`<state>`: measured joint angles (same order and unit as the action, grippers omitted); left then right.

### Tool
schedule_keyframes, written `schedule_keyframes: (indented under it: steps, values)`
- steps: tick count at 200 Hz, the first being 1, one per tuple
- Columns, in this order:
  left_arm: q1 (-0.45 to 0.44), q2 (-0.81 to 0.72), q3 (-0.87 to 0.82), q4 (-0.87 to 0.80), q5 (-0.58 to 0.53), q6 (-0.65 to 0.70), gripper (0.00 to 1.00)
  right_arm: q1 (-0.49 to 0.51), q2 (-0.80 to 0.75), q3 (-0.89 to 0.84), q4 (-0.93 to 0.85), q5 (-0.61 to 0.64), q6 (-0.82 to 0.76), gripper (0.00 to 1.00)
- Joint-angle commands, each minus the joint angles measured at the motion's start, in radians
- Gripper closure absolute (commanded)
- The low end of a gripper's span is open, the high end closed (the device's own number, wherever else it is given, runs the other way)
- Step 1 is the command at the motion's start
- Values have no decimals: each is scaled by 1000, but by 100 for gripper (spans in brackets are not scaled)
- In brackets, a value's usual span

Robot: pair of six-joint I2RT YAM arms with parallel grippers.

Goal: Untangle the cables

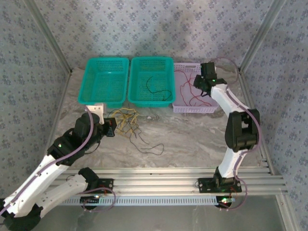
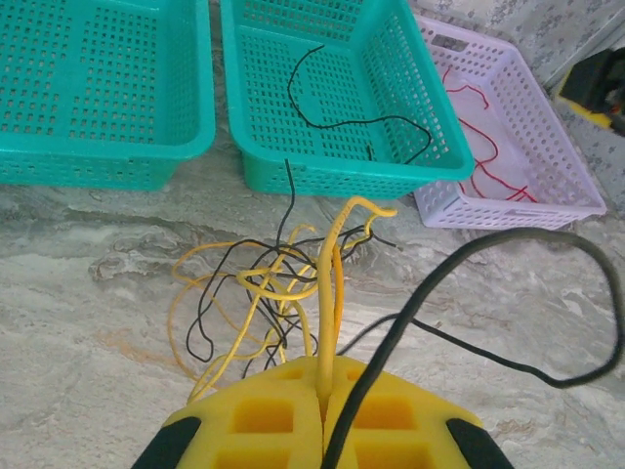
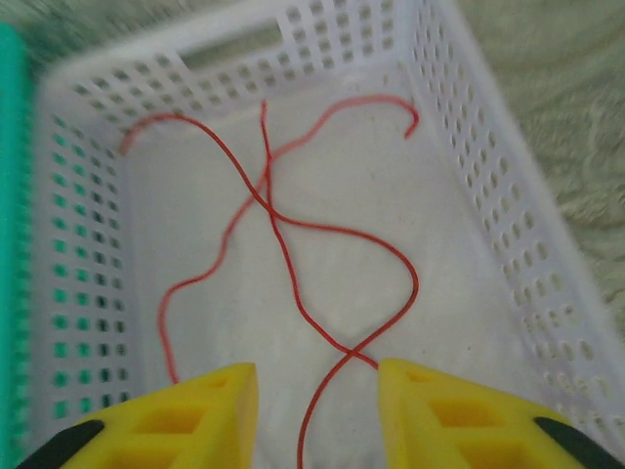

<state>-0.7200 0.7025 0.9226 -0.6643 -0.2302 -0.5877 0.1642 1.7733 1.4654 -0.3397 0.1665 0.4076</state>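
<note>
The cables [image 1: 126, 120] lie as a yellow and black tangle [image 2: 264, 293] on the marble table just in front of the teal baskets. My left gripper [image 1: 111, 127] sits at the tangle's left side, shut [image 2: 322, 376] on a yellow cable [image 2: 337, 264] that rises straight out from between the pads. A black cable [image 2: 469, 254] loops across the front of that gripper. My right gripper [image 1: 199, 82] hovers open [image 3: 317, 376] over the lilac basket [image 3: 488, 195]. A red cable [image 3: 283, 234] lies loose on the basket floor, passing between the fingers without being pinched.
Three baskets stand in a row at the back: an empty teal one [image 1: 106, 82], a middle teal one [image 1: 139, 98] holding a black cable [image 1: 156, 89], and the lilac one [image 1: 211, 109]. Another black cable [image 1: 147, 144] trails over the table toward the near rail.
</note>
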Motion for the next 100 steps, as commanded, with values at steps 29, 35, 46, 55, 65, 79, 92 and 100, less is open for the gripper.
schedule_keyframes:
  steps: [29, 35, 46, 55, 65, 79, 92, 100]
  values:
    - [4, -7, -35, 120, 55, -52, 100, 41, -268, -115, 78, -135, 3, 51]
    - [4, -12, -38, 135, 61, -59, 100, 56, -297, -145, 104, -200, 3, 50]
    - [3, -22, -45, 162, 71, -72, 100, 97, -350, -207, 162, -307, -21, 48]
    - [3, -31, -47, 170, 70, -80, 100, 143, -389, -287, 234, -395, -35, 45]
    - [3, -43, -46, 170, 62, -85, 100, 200, -419, -356, 274, -464, -52, 45]
    - [4, -64, -47, 165, 50, -90, 100, 277, -456, -453, 343, -548, -64, 44]
    - [4, -92, -51, 156, 36, -95, 100, 336, -479, -542, 421, -597, -55, 44]
    - [3, -109, -54, 149, 26, -99, 100, 383, -489, -594, 471, -614, -57, 44]
